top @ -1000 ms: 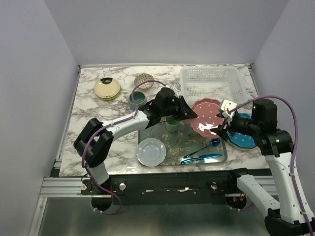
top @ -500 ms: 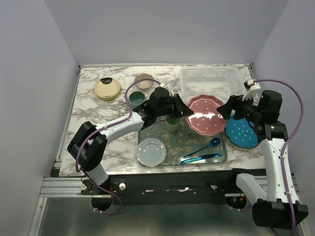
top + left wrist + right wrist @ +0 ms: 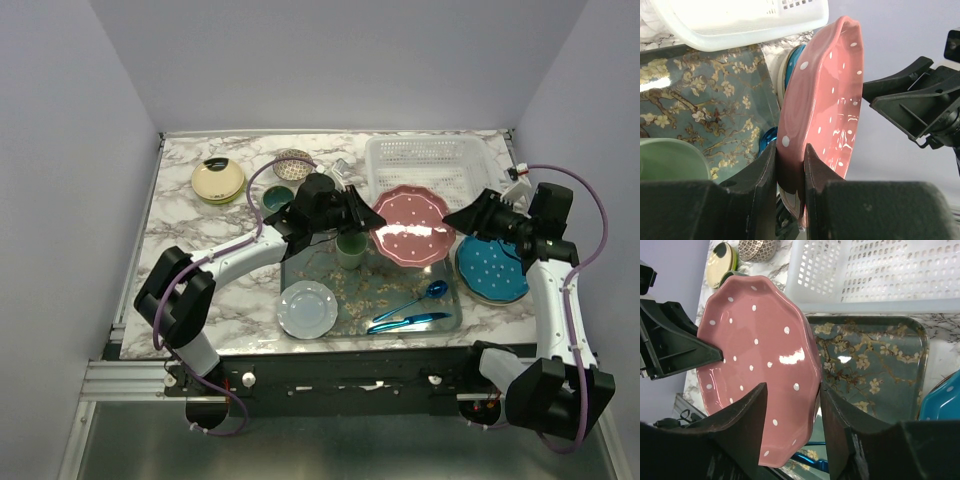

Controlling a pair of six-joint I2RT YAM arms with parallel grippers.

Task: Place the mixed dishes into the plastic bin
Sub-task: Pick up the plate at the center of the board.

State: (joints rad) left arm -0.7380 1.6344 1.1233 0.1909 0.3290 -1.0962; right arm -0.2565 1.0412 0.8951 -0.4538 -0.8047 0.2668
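My left end effector (image 3: 790,150) is clamped on the pink plate (image 3: 410,225) at its rim, holding it tilted right of centre, just below the white basket (image 3: 425,150). My right end effector (image 3: 792,390) stands open beside it. The tray (image 3: 390,280) holds a green cup (image 3: 349,250), a pale plate (image 3: 308,309), a blue spoon and a blue knife (image 3: 410,310).

Surface: marble-patterned table (image 3: 180,240) | far left: amber-yellow plate stack (image 3: 218,180) | far centre: speckled bowl (image 3: 291,162) – dark teal mug (image 3: 277,199) just nearer | far right: white lattice bin (image 3: 420,150) | near centre: patterned tray (image 3: 400,280) – teal dotted plate (image 3: 492,270) beside its right edge
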